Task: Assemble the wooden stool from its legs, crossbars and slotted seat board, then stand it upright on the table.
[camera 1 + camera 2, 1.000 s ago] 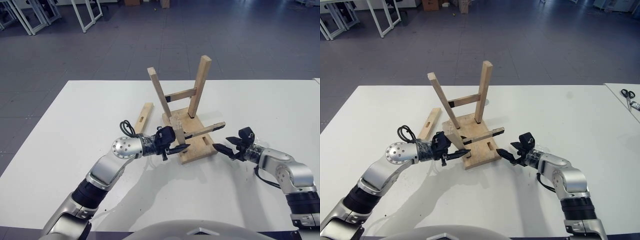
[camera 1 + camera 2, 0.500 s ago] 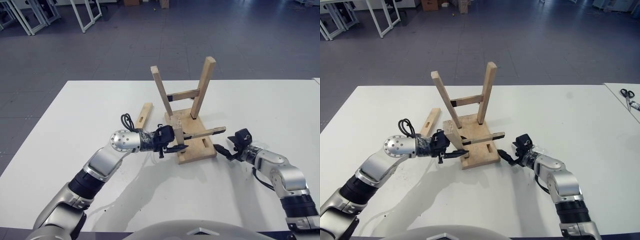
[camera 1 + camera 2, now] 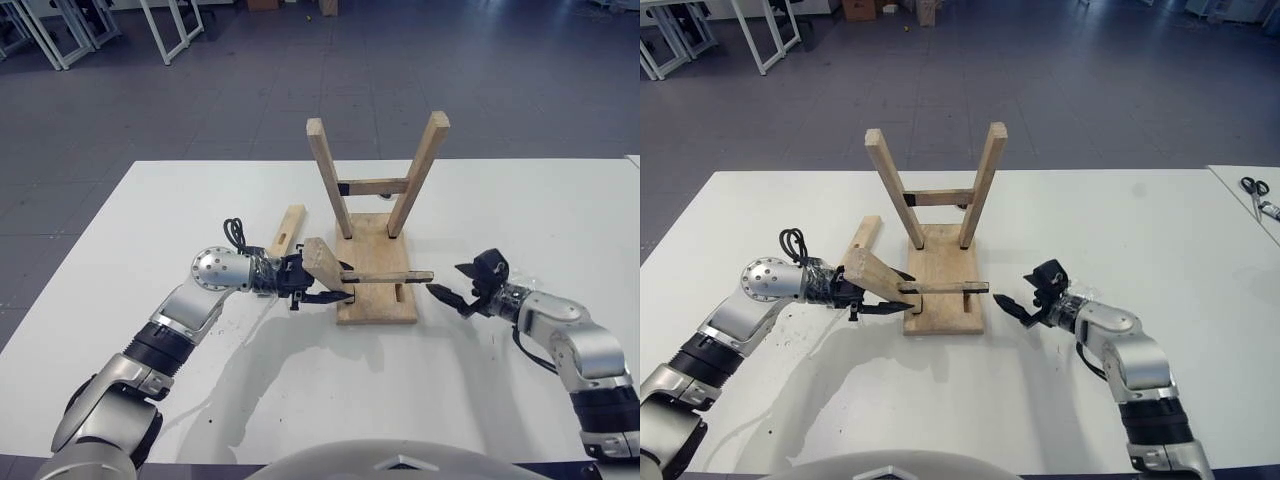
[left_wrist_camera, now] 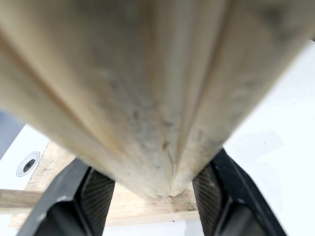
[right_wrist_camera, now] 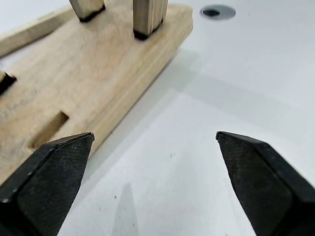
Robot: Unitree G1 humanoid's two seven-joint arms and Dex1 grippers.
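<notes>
My left gripper (image 3: 330, 297) was clamped on the tilted leg (image 3: 320, 260) at the left edge of the slotted seat board (image 3: 372, 250), fingers (image 4: 93, 196) pressed to both its sides. The leg's crossbar (image 3: 392, 277) reached across the board. My right gripper (image 3: 447, 283) hovered just right of the board, fingers spread wide, holding nothing. Two upright legs (image 3: 330, 180) stood in the board's far end. A loose leg (image 3: 287, 230) lay on the table (image 3: 150, 220) to the board's left.

seat board (image 3: 370, 308) flat, two legs (image 3: 329, 180) upright | third leg (image 3: 320, 262) tilted | spare leg (image 3: 287, 228) lying alongside
</notes>
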